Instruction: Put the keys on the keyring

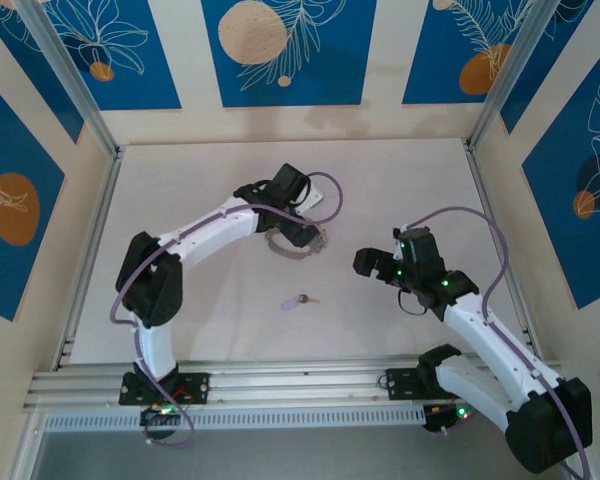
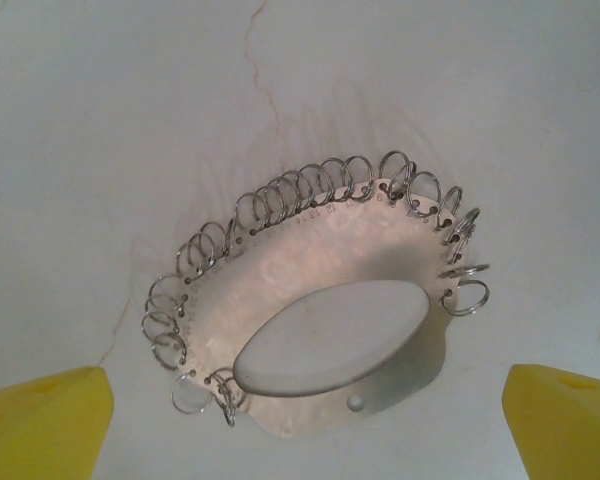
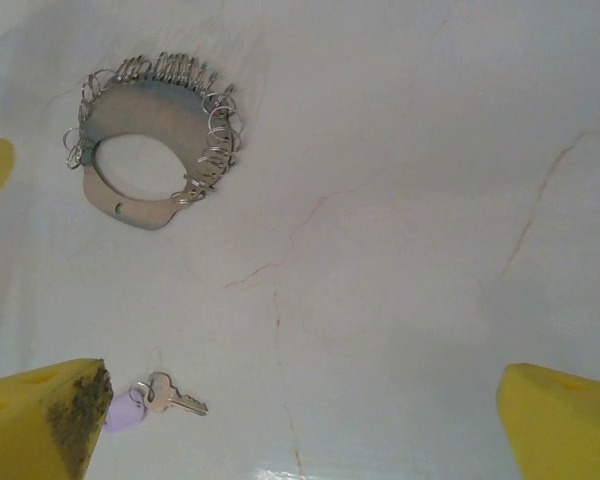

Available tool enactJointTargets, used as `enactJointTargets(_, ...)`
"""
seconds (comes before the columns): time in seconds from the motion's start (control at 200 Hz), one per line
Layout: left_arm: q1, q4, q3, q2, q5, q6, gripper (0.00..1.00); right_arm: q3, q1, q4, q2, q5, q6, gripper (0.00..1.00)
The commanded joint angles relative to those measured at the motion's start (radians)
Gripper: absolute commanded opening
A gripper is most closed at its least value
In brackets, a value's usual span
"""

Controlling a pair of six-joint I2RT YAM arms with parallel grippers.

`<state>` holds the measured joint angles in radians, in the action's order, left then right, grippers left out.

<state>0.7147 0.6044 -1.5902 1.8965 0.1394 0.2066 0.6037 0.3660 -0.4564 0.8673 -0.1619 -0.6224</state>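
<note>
On table [image 1: 220, 330]: key [image 1: 301, 299] lies loose, apart from keyring [image 2: 320, 250] | left end effector [image 2: 305, 420] released above keyring | right end effector [image 3: 300, 420] released, empty, beside key | step: likely reaching for keyring | next: pinch key's head

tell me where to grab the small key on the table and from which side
Probably the metal head: it is the bulkiest part of the key, while the silver blade is thin. The key lies flat on the table, so come straight down from above, pinching across the head's sides.
</note>
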Motion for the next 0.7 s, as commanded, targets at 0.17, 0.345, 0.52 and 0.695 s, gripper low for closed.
enactJointTargets(0.17, 0.0, 0.123, -0.072, 0.071, -0.144, 0.074, 0.87, -0.008, -0.028, -0.031, 0.033, 0.064, 0.005, 0.99)
enactJointTargets(0.345, 0.0, 0.178, -0.092, 0.098, -0.259, 0.125, 0.75, -0.022, -0.047, 0.034, 0.092, 0.157, 0.005, 1.0)
enactJointTargets(0.52, -0.001, 0.186, -0.08, 0.121, -0.326, 0.183, 0.53, -0.035, -0.074, 0.091, 0.145, 0.216, -0.02, 0.96)
enactJointTargets(0.695, -0.001, 0.118, -0.019, 0.116, -0.357, 0.219, 0.43, -0.032, -0.091, 0.127, 0.177, 0.238, -0.03, 0.95)
